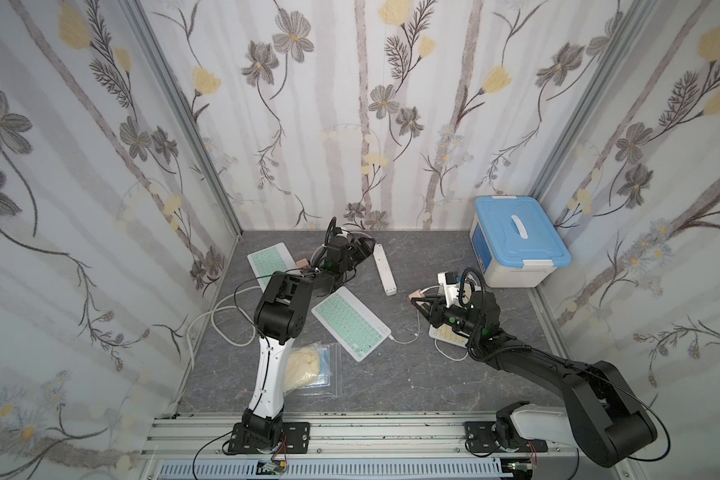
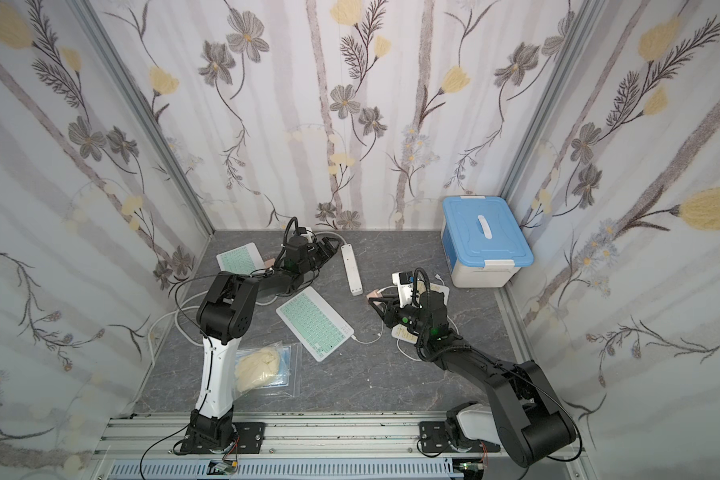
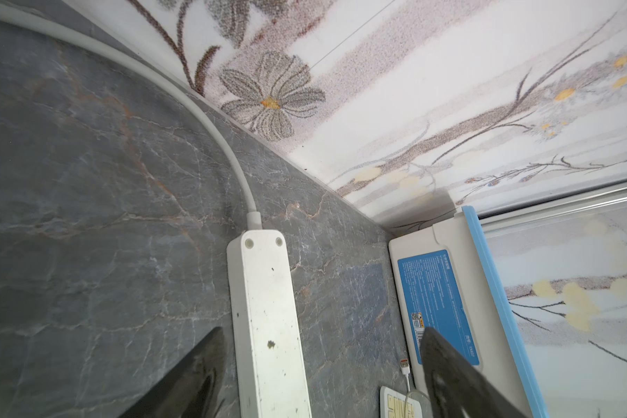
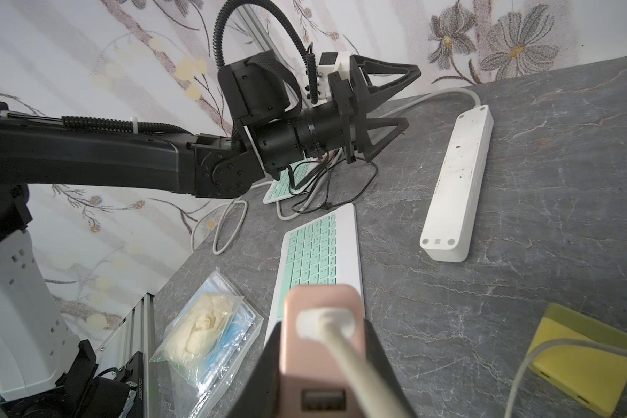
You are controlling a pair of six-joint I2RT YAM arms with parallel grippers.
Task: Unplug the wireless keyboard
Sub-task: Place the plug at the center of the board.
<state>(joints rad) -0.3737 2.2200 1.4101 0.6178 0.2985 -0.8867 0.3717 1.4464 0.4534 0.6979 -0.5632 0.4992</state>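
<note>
Wireless keyboard (image 1: 350,324), white with mint keys, flat on the grey table (image 1: 391,382) at the middle of the frame in both top views, turned at a slant. Thin white cable (image 1: 404,341) at its lower right corner, curling toward the right and running out of sight under the right gripper. Whether seated in the keyboard's port: cannot tell.

Right gripper (image 1: 420,301) right of centre in a top view, clenched on a pink charger (image 4: 321,325). In the right wrist view, black fingers (image 4: 265,369) pressed against both sides of the charger, and a thick white cord (image 4: 344,347) plugged into its face. Yellow pad (image 4: 587,354) on the table near that gripper, with a white wire lying over it.

Left gripper (image 1: 366,246) at upper centre of the frame, close to the back wall, released, jaws spread wide and gripping nothing. In the left wrist view, fingers (image 3: 200,376) well apart, one on each side of a white power strip (image 3: 265,318), raised above it and not touching.

Second mint keyboard (image 1: 267,259) toward the upper left of the table, partly hidden by the left arm. Blue-lidded box (image 1: 516,241) in the table's upper right corner. Clear bag (image 1: 312,365) of pale gloves and blue masks just beside the wireless keyboard, to its lower left.
</note>
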